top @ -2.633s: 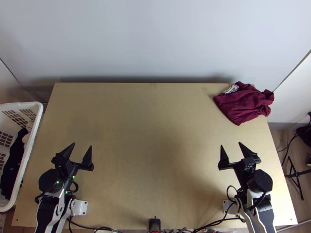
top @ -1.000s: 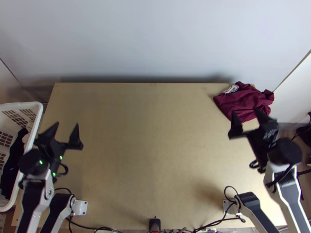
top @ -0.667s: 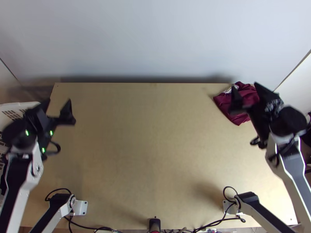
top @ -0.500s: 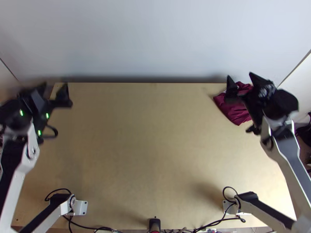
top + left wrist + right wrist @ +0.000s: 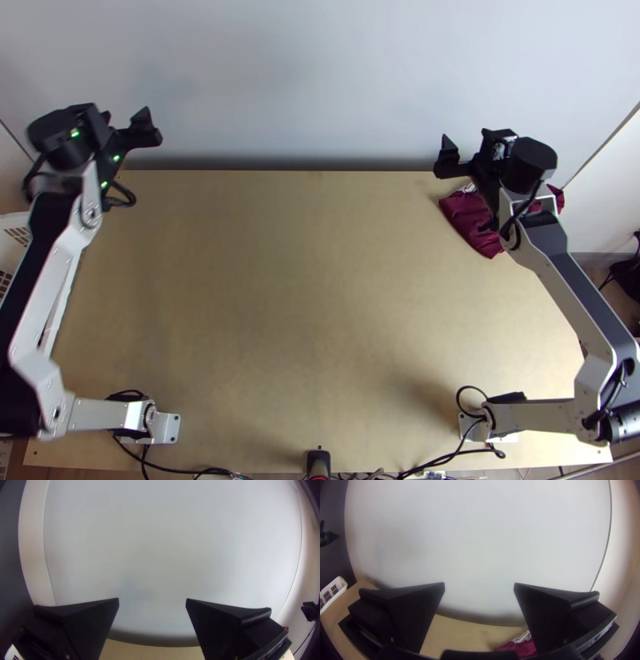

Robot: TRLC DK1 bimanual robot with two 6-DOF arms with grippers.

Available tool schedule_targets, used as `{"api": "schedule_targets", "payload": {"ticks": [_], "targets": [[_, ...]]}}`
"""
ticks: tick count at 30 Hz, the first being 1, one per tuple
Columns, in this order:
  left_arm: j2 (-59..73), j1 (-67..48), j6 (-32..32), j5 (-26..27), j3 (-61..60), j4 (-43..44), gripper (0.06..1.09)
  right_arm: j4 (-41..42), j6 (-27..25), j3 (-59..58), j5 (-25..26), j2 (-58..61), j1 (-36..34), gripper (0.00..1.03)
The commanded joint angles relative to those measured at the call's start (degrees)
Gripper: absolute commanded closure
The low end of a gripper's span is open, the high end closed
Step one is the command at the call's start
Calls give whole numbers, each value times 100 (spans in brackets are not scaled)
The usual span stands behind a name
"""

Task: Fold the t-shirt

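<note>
Pale wall (image 5: 320,80) at the back, wooden surface (image 5: 304,320) in front, and look at that: left arm (image 5: 50,280) and right arm (image 5: 572,292) have swung from near their bases out to the far side! Left tool (image 5: 118,114) gapes wide, empty; right tool (image 5: 474,138) is spread and empty too, near the maroon t-shirt (image 5: 468,222), which hasn't budged, bunched at the far right corner, partly behind the right arm.
</note>
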Motion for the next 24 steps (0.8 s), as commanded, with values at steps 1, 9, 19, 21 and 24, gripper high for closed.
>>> {"api": "schedule_targets", "payload": {"ticks": [1, 9, 19, 21, 24], "targets": [[886, 129, -57, -267, 359, 130, 11, 33, 17, 91, 28, 247, 34, 6], [974, 885, -74, -319, 263, 33, 11, 24, -9, -243, 28, -16, 227, 6], [1053, 2696, 198, -56, -282, -29, 11, -46, -89, -954, 168, -333, 649, 6], [1149, 3065, 242, -3, -379, -11, 11, -46, -80, -1104, 186, -412, 675, 6], [1387, 3662, 251, 234, -423, -2, 11, -46, -80, -1288, 239, -517, 710, 6]]}}
